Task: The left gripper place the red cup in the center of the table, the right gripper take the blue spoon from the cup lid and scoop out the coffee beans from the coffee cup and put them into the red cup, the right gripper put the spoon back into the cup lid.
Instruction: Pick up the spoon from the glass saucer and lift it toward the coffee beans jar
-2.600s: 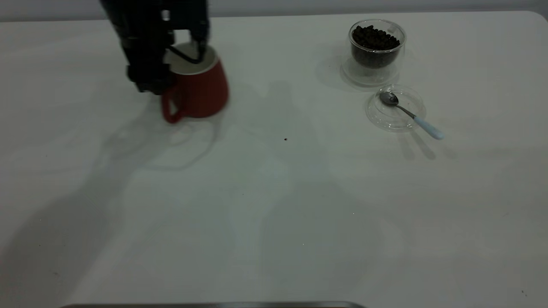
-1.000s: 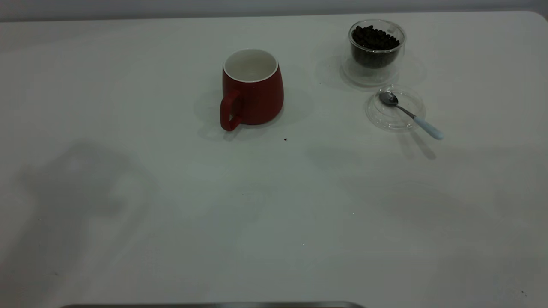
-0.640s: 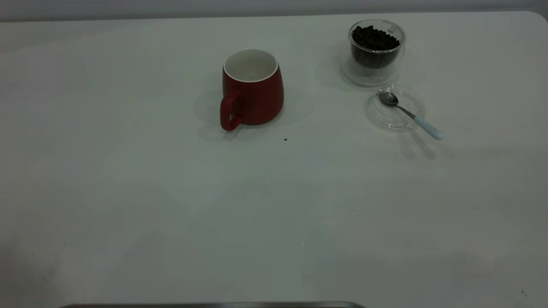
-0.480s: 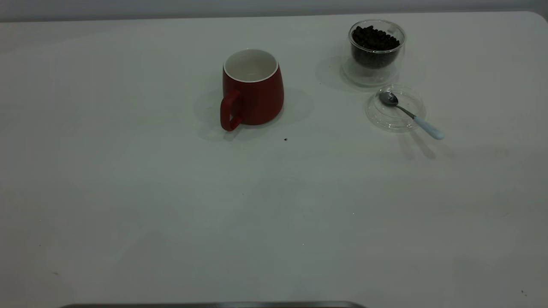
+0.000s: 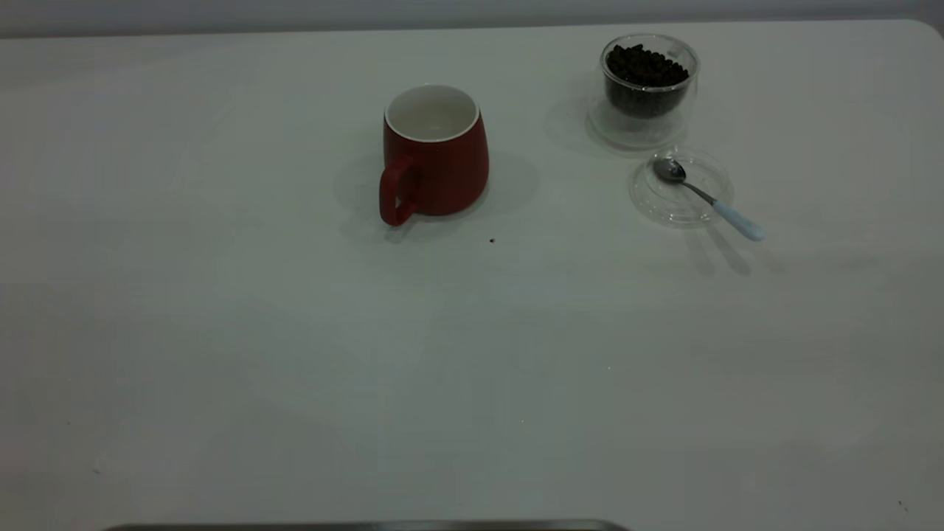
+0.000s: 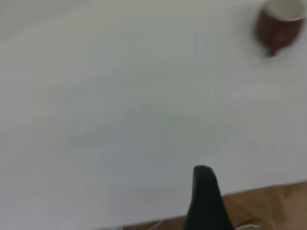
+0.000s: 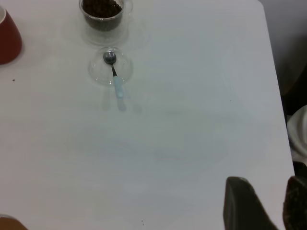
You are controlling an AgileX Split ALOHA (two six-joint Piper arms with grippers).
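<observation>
1. Two grippers sit back from the work. The left gripper (image 6: 205, 201) hangs over the tabletop's (image 5: 295, 354) near left edge; only one dark finger shows, so I cannot tell how its fingers stand.
2. Upright at centre, the red cup (image 5: 435, 155) is empty, handle toward the near left.
3. Right of it, the coffee cup (image 5: 649, 85) holds beans.
4. Just nearer, the blue spoon (image 5: 708, 199) rests in the cup lid (image 5: 675, 206), handle overhanging.
5. The right gripper (image 7: 266, 203) hangs at the near right, fingers apart.
</observation>
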